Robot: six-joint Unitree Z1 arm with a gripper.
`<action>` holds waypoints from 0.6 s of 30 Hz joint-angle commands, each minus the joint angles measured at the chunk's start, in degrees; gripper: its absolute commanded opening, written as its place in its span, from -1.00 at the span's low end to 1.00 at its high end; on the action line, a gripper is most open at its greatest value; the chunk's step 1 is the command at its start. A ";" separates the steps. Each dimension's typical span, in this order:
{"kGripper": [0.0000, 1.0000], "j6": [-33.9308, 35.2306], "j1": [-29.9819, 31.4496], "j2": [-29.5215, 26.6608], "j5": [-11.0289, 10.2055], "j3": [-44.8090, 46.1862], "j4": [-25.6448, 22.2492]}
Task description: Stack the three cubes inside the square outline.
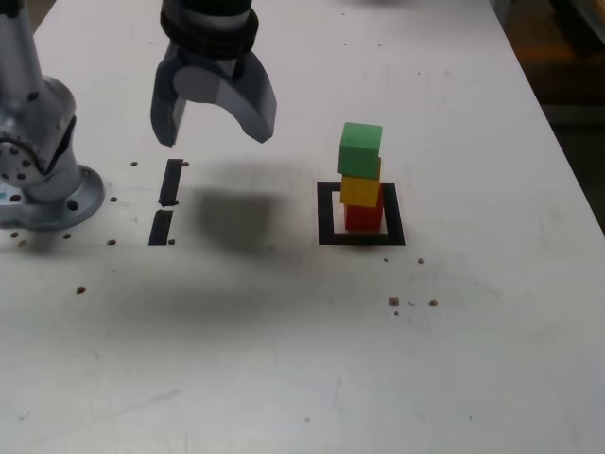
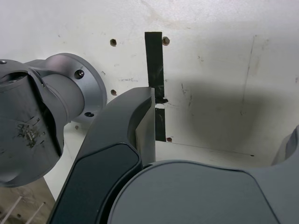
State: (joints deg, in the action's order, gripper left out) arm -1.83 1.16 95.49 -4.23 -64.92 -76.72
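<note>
A stack of three small solid-coloured cubes is seen inside the hollow square outline of black tape (image 1: pixel 326 213) on the white counter (image 1: pixel 473 359). The red cube (image 1: pixel 364 217) is set at the bottom, on the white centre of the outline, towards its near side. The yellow cube (image 1: pixel 360 190) is placed on top of it, and the green cube (image 1: pixel 361 148) is carried on the yellow one, turned slightly out of line with the blocks below. The stack is touched by nothing.

To the exterior view's left of the outline, well apart from it, two short straight strips of black tape (image 1: pixel 167 202) are laid end to end, with small dark screw holes (image 1: pixel 112 241) scattered near them. A few more dark specks (image 1: pixel 394 302) are seen on the counter in front of the outline.

The grey two-fingered tool (image 1: pixel 216 133) is held above the counter, over the area between the tape strips and the outline, and a soft shadow is cast beneath it. Its jaws are spread wide and nothing is held between them. In the wrist view one dark curved finger (image 2: pixel 126 135) is shown against the tape strips, with bare counter beyond it.

The silver round base of the arm (image 1: pixel 43 189) is bolted to the counter at the exterior view's left edge.
</note>
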 commanded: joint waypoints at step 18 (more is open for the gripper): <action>0.98 -1.34 -0.50 0.52 0.93 -1.09 1.10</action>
State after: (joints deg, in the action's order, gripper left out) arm -2.99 0.91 95.85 -3.24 -65.87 -75.74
